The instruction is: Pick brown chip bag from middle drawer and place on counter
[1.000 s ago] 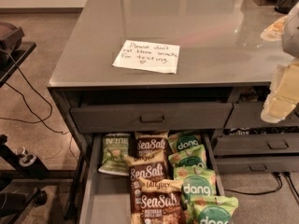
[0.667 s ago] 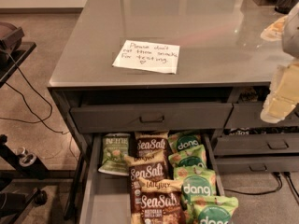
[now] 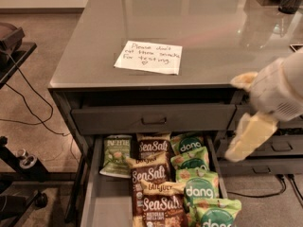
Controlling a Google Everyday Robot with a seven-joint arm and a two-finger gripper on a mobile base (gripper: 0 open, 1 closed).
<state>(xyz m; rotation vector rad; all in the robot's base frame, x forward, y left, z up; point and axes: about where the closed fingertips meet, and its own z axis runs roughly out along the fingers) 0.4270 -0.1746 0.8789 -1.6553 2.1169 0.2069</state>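
The middle drawer (image 3: 106, 202) stands pulled out below the counter (image 3: 199, 22). Three brown chip bags lie in a row down its middle: one at the back (image 3: 154, 148), one in the middle (image 3: 147, 174), one at the front (image 3: 163, 206). All show white "Sea Salt" lettering. My gripper (image 3: 248, 135) is at the right, blurred, beside the counter's front right corner. It hangs above and to the right of the drawer and is clear of the bags. It holds nothing that I can see.
Several green "dang" bags (image 3: 199, 189) fill the drawer's right side, and a pale green-and-white bag (image 3: 117, 152) lies at its back left. A white handwritten note (image 3: 148, 57) lies on the counter. The upper drawer front (image 3: 154, 119) is above. A black stand (image 3: 14, 164) and cables are at the left.
My arm and gripper have swung left and down from the right edge, toward the open drawer. The bags, drawer and note have not moved.
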